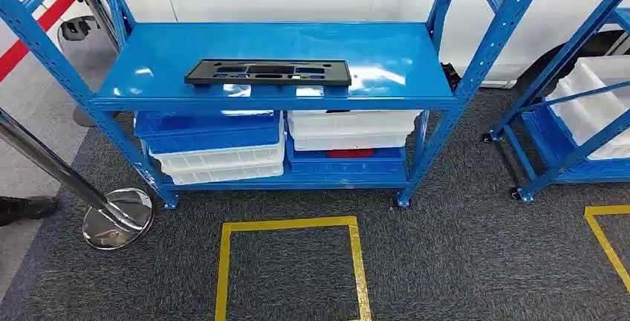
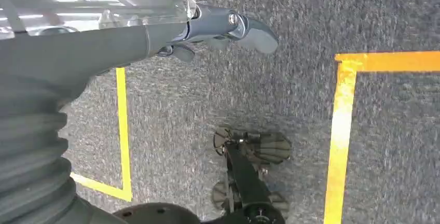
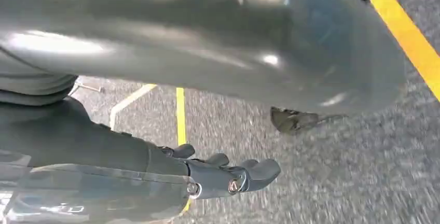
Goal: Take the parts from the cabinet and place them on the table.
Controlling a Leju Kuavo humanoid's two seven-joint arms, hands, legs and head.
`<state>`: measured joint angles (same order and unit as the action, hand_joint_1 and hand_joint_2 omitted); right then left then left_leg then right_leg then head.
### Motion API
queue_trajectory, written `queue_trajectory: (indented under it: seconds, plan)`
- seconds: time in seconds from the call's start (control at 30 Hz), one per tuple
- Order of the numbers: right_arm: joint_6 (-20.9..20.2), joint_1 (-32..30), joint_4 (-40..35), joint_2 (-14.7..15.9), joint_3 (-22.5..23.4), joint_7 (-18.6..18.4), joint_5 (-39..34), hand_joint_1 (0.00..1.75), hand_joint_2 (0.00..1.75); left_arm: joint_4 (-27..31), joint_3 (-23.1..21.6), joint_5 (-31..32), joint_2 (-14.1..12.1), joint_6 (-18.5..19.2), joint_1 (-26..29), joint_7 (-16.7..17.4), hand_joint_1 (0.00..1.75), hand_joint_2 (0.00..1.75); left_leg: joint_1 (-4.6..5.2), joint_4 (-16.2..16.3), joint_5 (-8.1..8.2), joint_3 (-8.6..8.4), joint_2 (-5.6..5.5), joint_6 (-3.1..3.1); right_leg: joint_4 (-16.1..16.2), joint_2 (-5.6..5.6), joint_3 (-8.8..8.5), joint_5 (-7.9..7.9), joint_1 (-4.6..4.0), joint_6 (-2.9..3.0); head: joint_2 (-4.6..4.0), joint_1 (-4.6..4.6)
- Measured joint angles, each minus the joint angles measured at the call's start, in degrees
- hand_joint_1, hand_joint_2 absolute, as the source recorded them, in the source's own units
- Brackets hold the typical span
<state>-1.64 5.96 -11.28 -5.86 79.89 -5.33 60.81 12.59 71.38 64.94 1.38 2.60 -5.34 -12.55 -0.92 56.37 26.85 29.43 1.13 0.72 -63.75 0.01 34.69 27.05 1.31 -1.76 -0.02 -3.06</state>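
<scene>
A long black flat part (image 1: 268, 72) with several cut-outs lies on the top shelf of the blue rack (image 1: 186, 42), straight ahead of me in the head view. In the left wrist view my left hand (image 2: 218, 29) hangs above the grey carpet, its fingers loosely extended and holding nothing. Seen in the right wrist view, my right hand (image 3: 228, 175) also hangs over the carpet, fingers slightly apart and empty. Both hands are far from the part.
White and blue bins (image 1: 215, 146) fill the rack's lower shelf. A second blue rack (image 1: 572, 124) with white bins stands at the right. A chrome barrier post (image 1: 111, 217) leans at the left. Yellow floor squares (image 1: 290, 261) mark the carpet before the rack.
</scene>
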Motion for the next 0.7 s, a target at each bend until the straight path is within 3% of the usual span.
queue_trajectory:
  seconds: [0.03, 0.07, 0.1, 0.17, 0.2, 0.23, 0.27, 0.37, 0.4, 0.47, 0.57, 0.7]
  plan:
    - [0.0, 0.0, 0.0, 0.0, -0.1, 0.0, 0.0, 0.00, 0.00, 0.0, 0.0, 0.0, 0.0, 0.0, 0.0, 0.0, 0.00, 1.75, 0.00, 0.2, 0.21, -0.02, 0.03, -0.32, 4.7, -0.42, -2.55, -1.26, -0.01, 0.24, 0.00, 0.00]
    - [0.0, 0.2, 0.0, 0.0, -0.1, 0.0, 0.0, 0.00, 0.00, 0.0, 0.0, 0.0, 0.0, 0.0, -0.1, 0.0, 0.00, 1.75, 0.44, 0.6, 0.53, 0.18, 0.06, -0.79, 5.7, -0.59, -2.83, -0.32, -0.54, 0.64, 0.00, 0.00]
    - [0.0, 0.2, 0.0, 0.0, -0.1, -0.1, 0.0, 0.00, 1.75, 0.0, 0.0, 0.0, 0.0, 0.0, -0.1, 0.0, 0.00, 1.75, 0.38, 0.7, 0.49, 0.23, 0.08, -1.12, 5.6, -0.29, -2.63, -0.61, -0.46, 1.17, 0.00, -0.02]
    - [-0.1, 0.1, 0.0, 0.0, -0.2, -0.7, 0.6, 0.00, 1.75, 0.0, 0.0, -0.1, 0.0, 0.0, -0.2, 0.0, 0.00, 1.75, 0.26, 0.5, 0.47, 0.12, 0.19, -1.75, 5.5, -0.13, -2.52, -0.42, -0.69, 1.76, 0.00, -0.02]
    - [0.3, 0.1, 0.0, 0.0, -0.4, -1.2, 1.1, 0.00, 0.00, 0.0, 0.0, -0.1, -0.1, 0.0, -0.2, 0.0, 0.00, 1.75, 0.24, 0.0, 0.31, -0.17, 0.20, -2.17, 5.8, -0.09, -2.72, -0.65, -0.73, 2.19, 0.00, -0.02]
    - [0.5, 0.0, 0.0, 0.0, -0.7, -1.5, 1.4, 0.00, 0.00, 0.0, 0.0, -0.2, -0.1, 0.0, -0.1, 0.0, 0.00, 1.75, 0.28, 0.1, 0.73, -0.13, 0.20, -1.02, 6.2, -0.08, -2.98, -0.82, -0.52, 2.10, 0.00, 0.00]
    - [0.6, 0.0, 0.0, 0.0, -1.0, -1.6, 1.7, 0.00, 0.00, 0.0, 0.0, -0.4, -0.1, -0.1, -0.1, -0.1, 0.00, 1.75, 0.31, 0.2, 0.41, -0.09, 0.20, 0.56, 6.2, -0.01, -2.97, -0.80, -0.54, 2.16, 0.00, -0.07]
    - [0.4, -0.1, 0.0, 0.2, -1.6, -1.6, 2.1, 0.00, 0.00, 0.0, 0.0, -0.7, -0.3, -0.3, -0.1, -0.2, 0.00, 1.75, 0.22, 0.0, 0.38, -0.20, 0.20, 0.69, 6.2, 0.02, -2.99, -0.72, -0.79, 2.53, 0.00, -0.02]
    - [0.4, -0.1, 0.0, 0.2, -1.8, -1.5, 2.1, 0.00, 0.00, 0.0, 0.0, -0.7, -0.4, -0.3, -0.1, -0.3, 0.00, 1.75, 0.20, -0.1, 0.30, -0.22, 0.20, 0.61, 6.2, 0.00, -2.99, -0.71, -0.84, 2.60, 0.00, -0.02]
    - [0.5, 0.0, 0.0, 0.2, -2.1, -1.4, 2.1, 0.00, 0.00, 0.0, 0.0, -0.6, -0.4, -0.3, -0.1, -0.3, 0.00, 1.75, 0.10, -0.4, 0.06, -0.26, 0.19, -0.19, 6.1, -0.03, -2.94, -0.68, -0.94, 2.79, 0.00, -0.02]
    - [1.1, 0.0, 0.0, 0.2, -2.6, -0.9, 2.1, 0.00, 0.00, 0.0, 0.0, -0.5, -0.4, -0.3, -0.1, -0.3, 0.00, 1.75, -0.16, -0.6, 0.00, -0.27, 0.19, -1.93, 6.0, -0.04, -2.82, -0.68, -1.08, 2.82, 0.00, -0.02]
    - [1.2, 0.0, 0.0, 0.2, -3.0, -0.5, 2.9, 0.00, 0.00, 0.0, 0.0, -0.5, -0.4, -0.4, -0.1, -0.3, 0.00, 1.75, -0.20, -0.6, 0.03, -0.25, 0.19, -2.39, 6.0, -0.03, -2.83, -0.68, -1.10, 2.81, 0.00, -0.02]
